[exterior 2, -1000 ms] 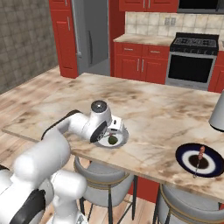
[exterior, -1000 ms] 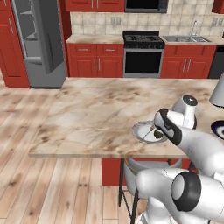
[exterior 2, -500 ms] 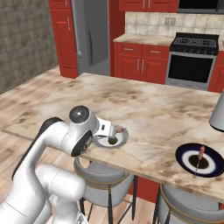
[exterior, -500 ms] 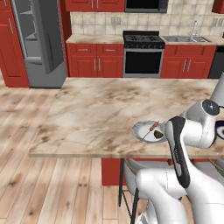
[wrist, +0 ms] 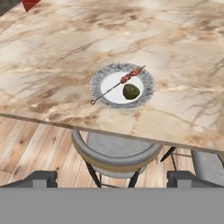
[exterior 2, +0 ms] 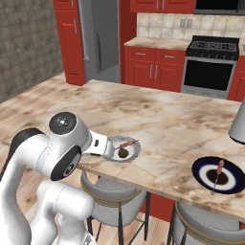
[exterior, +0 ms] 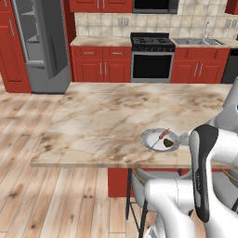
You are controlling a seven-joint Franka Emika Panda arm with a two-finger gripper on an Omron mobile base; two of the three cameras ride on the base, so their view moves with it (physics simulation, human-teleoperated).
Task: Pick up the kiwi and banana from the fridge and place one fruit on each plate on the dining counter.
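Note:
The kiwi [wrist: 131,91] lies on the pale plate [wrist: 99,82] beside a thin skewer, near the front edge of the dining counter [wrist: 65,43]. My gripper [wrist: 111,178] is open and empty, drawn back from the counter edge above a stool, with the plate well ahead of it. From the base views, the kiwi [exterior: 168,144] [exterior 2: 123,152] rests on the same pale plate [exterior: 151,137] [exterior 2: 134,145]. The dark plate [exterior 2: 228,180] sits to the right and carries only a skewer. The fridge [exterior: 42,46] [exterior 2: 98,38] stands far back left. The banana is out of view.
Grey stools [wrist: 116,151] [exterior 2: 112,201] stand under the counter edge below the plate. A grey vessel [exterior 2: 238,122] stands on the counter at the right. Stove [exterior: 152,60] and red cabinets [exterior: 100,65] line the back wall. Wooden floor [exterior: 32,200] lies open to the left.
My hand has pulled back from over the pale plate towards the base, past the counter edge. The kiwi has stayed on the plate.

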